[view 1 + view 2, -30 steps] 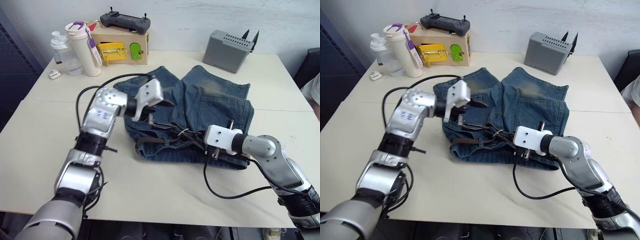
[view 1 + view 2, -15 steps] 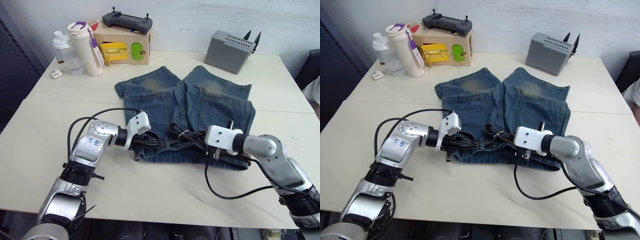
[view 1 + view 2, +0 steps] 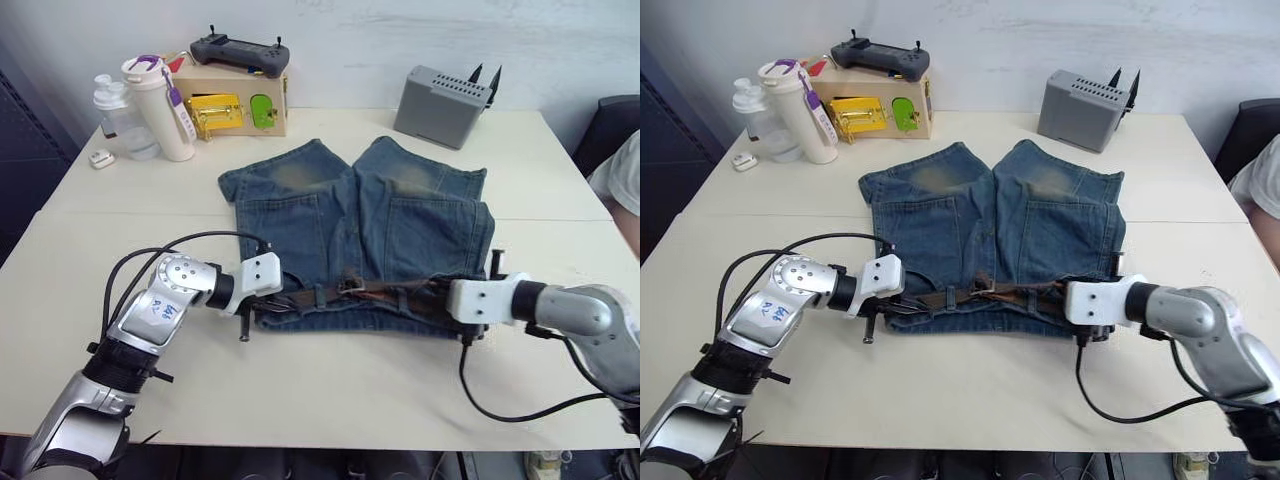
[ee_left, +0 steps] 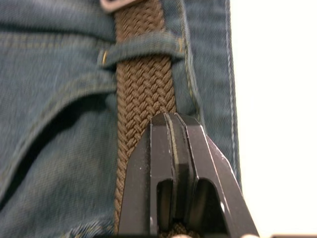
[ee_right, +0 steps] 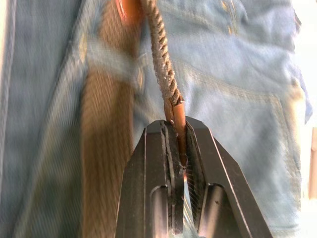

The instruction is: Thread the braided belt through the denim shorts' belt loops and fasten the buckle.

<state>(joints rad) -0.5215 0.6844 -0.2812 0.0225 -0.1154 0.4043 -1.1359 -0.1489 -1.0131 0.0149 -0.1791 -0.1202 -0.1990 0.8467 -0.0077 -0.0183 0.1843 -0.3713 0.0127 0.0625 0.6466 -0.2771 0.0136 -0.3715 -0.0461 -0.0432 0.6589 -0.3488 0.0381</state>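
The denim shorts (image 3: 350, 200) lie flat on the table with the waistband toward me. The braided belt (image 3: 370, 290) runs along that waistband and passes under a belt loop (image 4: 141, 49). A pale metal piece, apparently the buckle (image 4: 116, 4), sits just past that loop. My left gripper (image 3: 280, 300) is at the waistband's left end. Its fingers (image 4: 198, 163) are shut and rest on the belt, and I cannot tell whether they pinch it. My right gripper (image 3: 440, 298) is at the waistband's right end, shut on the belt's tan tip (image 5: 178, 111).
At the back stand a grey box (image 3: 440, 92), a wooden box (image 3: 235, 100) with a black controller (image 3: 238, 48) on top, a white tumbler (image 3: 160, 110) and a clear bottle (image 3: 115, 105). A person's sleeve (image 3: 620, 170) shows at the right edge.
My left gripper came down from above the shorts to the waistband's left end and shut. My right gripper moved right, drawing the bunched belt out straight. The camera also shifted.
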